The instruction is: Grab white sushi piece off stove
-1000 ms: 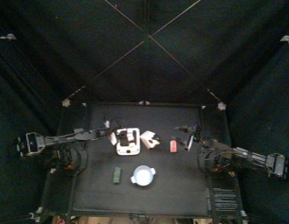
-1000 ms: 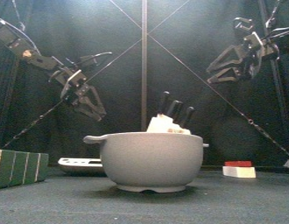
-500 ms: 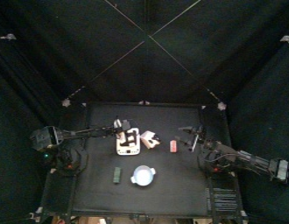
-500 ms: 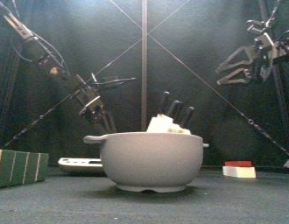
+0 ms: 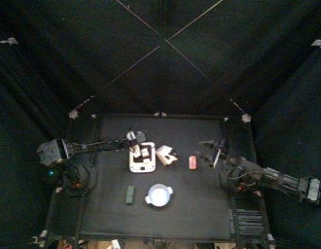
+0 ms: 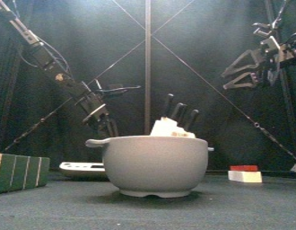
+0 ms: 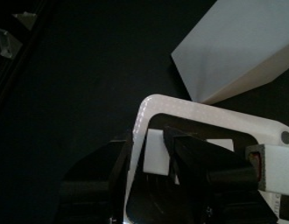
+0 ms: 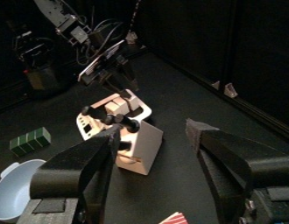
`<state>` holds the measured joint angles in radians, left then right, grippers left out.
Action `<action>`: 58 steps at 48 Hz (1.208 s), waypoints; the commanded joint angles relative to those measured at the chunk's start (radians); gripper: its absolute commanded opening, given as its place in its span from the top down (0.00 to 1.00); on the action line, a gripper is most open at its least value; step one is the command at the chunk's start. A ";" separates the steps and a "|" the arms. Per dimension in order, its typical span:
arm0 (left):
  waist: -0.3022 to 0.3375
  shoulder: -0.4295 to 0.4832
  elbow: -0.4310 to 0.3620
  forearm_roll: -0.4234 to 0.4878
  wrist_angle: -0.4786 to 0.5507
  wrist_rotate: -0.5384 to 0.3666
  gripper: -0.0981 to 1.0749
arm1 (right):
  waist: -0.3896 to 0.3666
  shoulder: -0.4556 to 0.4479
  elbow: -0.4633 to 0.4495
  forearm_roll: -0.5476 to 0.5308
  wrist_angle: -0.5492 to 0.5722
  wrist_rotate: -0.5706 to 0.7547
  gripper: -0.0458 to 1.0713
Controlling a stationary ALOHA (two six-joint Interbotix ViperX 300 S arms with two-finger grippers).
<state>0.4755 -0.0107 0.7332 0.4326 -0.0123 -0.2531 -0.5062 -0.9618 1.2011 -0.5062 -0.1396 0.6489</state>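
Observation:
The white stove (image 5: 142, 157) lies left of the table's middle, with dark knobs and small pale sushi pieces (image 8: 124, 145) on top. My left gripper (image 5: 132, 147) hangs open just above the stove's far end. In the left wrist view its jaws stand either side of the stove's white edge (image 7: 148, 149). The right wrist view shows the left gripper (image 8: 116, 80) over the stove (image 8: 137, 157). My right gripper (image 5: 210, 151) is open and empty, raised to the right of the stove.
A round bowl (image 5: 158, 195) and a green block (image 5: 129, 195) lie at the front. A red-and-white piece (image 5: 192, 162) and a white wedge (image 5: 167, 151) lie right of the stove. A grey pot (image 6: 157, 165) fills the front view.
My left arm has reached right and lowered its gripper over the stove. My right gripper has drawn back a little to the right.

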 commanded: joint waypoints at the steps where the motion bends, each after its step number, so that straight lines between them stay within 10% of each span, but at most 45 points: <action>1: 0.008 -0.002 -0.037 -0.002 -0.003 0.000 0.27 | -0.006 0.011 -0.008 0.003 -0.008 -0.002 0.13; 58: 0.000 0.025 -0.025 -0.002 0.009 0.000 0.19 | -0.017 0.011 -0.005 0.005 -0.008 -0.002 0.13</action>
<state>0.4740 0.0169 0.7164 0.4310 -0.0015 -0.2562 -0.5200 -0.9618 1.2072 -0.5047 -0.1396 0.6489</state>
